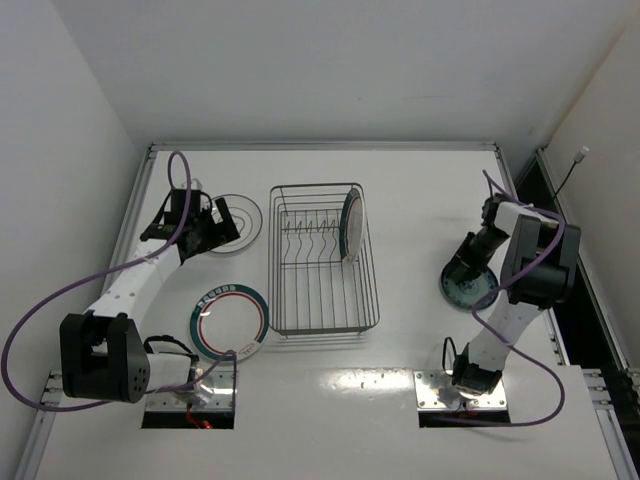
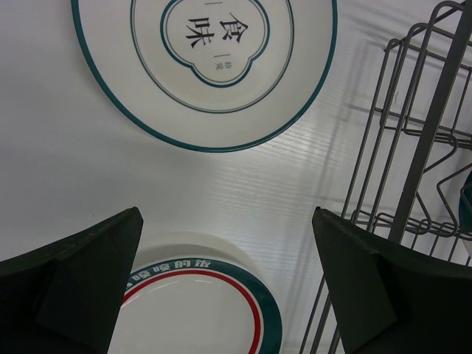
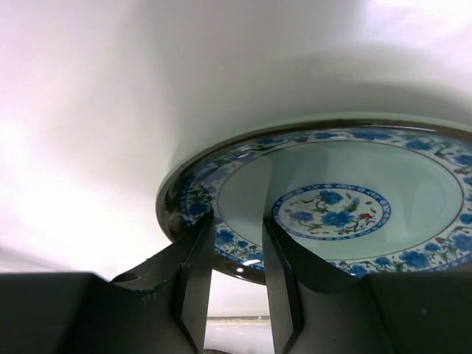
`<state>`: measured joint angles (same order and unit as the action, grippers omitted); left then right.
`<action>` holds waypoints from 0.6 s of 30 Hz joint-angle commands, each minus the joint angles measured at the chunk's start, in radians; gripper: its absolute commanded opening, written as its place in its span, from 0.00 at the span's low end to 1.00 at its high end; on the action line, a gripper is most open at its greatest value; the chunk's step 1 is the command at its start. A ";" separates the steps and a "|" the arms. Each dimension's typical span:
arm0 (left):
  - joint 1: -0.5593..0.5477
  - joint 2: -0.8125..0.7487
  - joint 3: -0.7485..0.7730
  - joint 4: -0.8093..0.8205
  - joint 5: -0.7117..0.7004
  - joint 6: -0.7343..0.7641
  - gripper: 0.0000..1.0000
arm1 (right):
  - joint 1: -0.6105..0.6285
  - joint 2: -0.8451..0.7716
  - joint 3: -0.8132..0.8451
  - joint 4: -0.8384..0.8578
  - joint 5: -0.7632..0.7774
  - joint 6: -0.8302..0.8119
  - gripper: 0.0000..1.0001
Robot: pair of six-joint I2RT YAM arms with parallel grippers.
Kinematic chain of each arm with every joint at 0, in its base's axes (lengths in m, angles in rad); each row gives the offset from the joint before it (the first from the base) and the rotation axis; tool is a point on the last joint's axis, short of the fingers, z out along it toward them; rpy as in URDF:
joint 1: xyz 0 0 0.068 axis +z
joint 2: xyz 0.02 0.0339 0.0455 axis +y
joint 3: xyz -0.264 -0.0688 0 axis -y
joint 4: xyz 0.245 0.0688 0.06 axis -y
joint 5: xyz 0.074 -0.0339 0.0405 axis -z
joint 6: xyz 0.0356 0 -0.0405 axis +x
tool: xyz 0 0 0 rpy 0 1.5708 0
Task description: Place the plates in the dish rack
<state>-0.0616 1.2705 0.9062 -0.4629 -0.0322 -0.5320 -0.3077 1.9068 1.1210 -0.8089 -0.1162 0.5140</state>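
The dish rack [image 1: 325, 331] stands mid-table, with one green-rimmed plate [image 1: 351, 224] upright in it at the far right. A white plate with dark rings [image 1: 240, 222] lies left of the rack, and a green-rimmed, red-ringed plate [image 1: 230, 321] lies nearer. My left gripper [image 1: 210, 233] hangs open and empty above the two; the left wrist view shows both plates [image 2: 214, 74] [image 2: 199, 310], the gripper [image 2: 228, 247] and the rack [image 2: 425, 140]. The teal patterned plate [image 1: 475, 292] [image 3: 332, 206] lies at the right. My right gripper [image 1: 466, 262] [image 3: 237, 221] is low at its far-left rim, jaws narrowly apart, pinching nothing.
Purple cables loop from both arms, the left one [image 1: 40, 320] wide over the table's left edge. White walls close the table on three sides. A dark gap with a rail [image 1: 565, 300] runs along the right edge, close to the teal plate.
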 commanded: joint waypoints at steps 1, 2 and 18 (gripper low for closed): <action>0.019 0.006 0.039 0.003 -0.009 -0.006 1.00 | 0.041 0.040 0.037 0.051 -0.049 -0.008 0.30; 0.019 0.006 0.039 0.003 -0.009 -0.006 1.00 | 0.041 0.049 0.048 0.062 -0.063 -0.008 0.30; 0.019 0.015 0.048 0.003 -0.009 -0.006 1.00 | 0.219 0.201 0.322 0.062 -0.270 -0.022 0.34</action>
<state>-0.0536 1.2839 0.9192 -0.4637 -0.0345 -0.5320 -0.1173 2.0720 1.3693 -0.7563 -0.3107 0.5140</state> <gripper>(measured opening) 1.000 0.336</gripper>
